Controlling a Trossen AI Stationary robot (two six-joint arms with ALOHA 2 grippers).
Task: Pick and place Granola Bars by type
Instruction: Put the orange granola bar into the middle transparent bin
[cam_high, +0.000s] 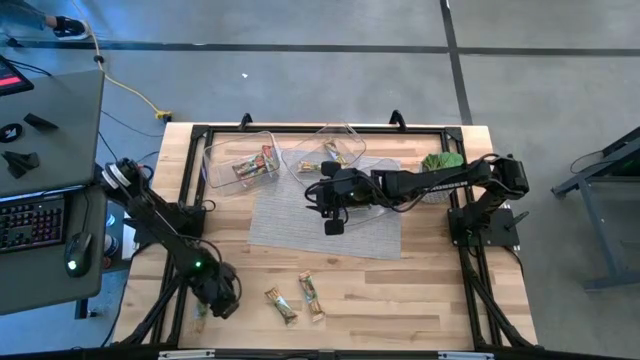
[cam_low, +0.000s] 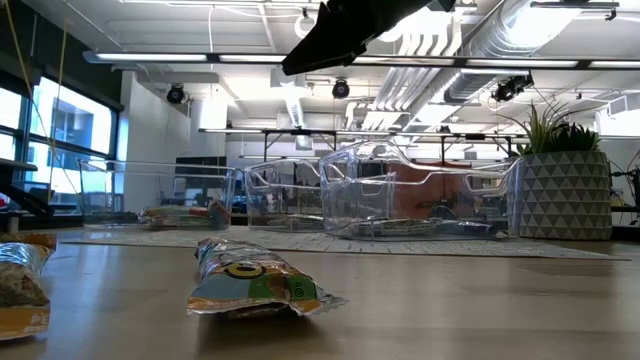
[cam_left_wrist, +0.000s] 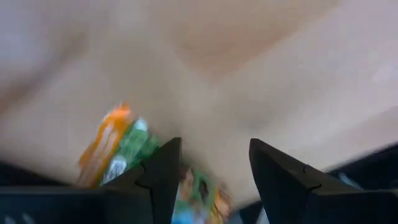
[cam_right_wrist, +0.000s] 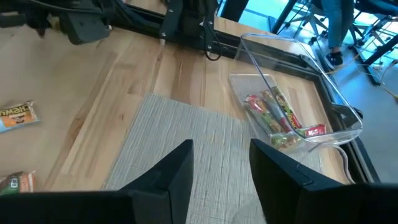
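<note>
Left gripper (cam_high: 203, 312) low, fingers (cam_left_wrist: 158, 171) spread over green bar (cam_left_wrist: 124, 155).

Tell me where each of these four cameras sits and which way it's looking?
High view: above the table, looking straight down; both arms show.
Low view: at tabletop height, looking level past a granola bar to clear tubs; one arm overhead.
Left wrist view: on the left arm, over a green-orange bar; open left claw.
Right wrist view: on the right arm, over the grey mat; partly closed right claw.
Shared: high and right wrist views both show the tub of bars.
</note>
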